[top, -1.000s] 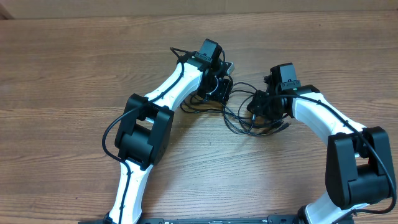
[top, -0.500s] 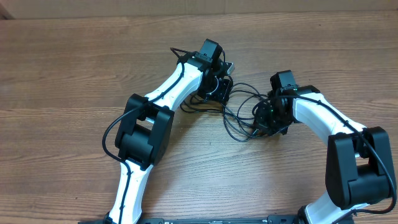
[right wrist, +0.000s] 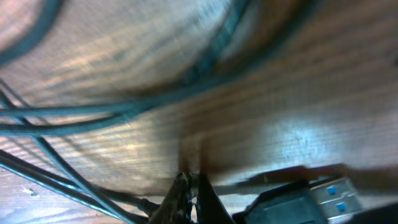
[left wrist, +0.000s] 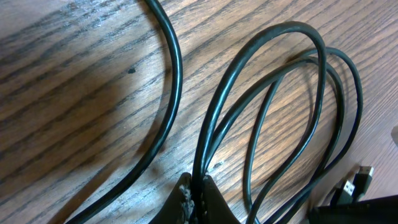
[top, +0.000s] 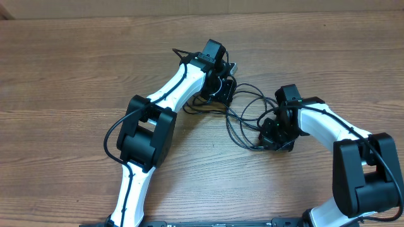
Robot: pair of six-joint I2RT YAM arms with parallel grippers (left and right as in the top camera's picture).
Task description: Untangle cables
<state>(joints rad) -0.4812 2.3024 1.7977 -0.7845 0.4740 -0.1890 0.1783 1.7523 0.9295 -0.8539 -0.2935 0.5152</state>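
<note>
Overhead — thin black cables (top: pixel 232 123) are lying looped centre-right on the brown wood-grain table (top: pixel 76 75), between both arms. Left wrist: the left gripper (left wrist: pixel 194 198) is pinching two strands at bottom centre. Right wrist, blurred: the right gripper (right wrist: pixel 188 190) is holding its tips pressed together — the step is probably getting a grip, and pulling the loops apart next calls for gentleness.

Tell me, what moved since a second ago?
The right gripper pulled back toward its own base and its jaws shut. The loops of the cables slid along with it. The left gripper stayed where it was, shut on the cables.
</note>
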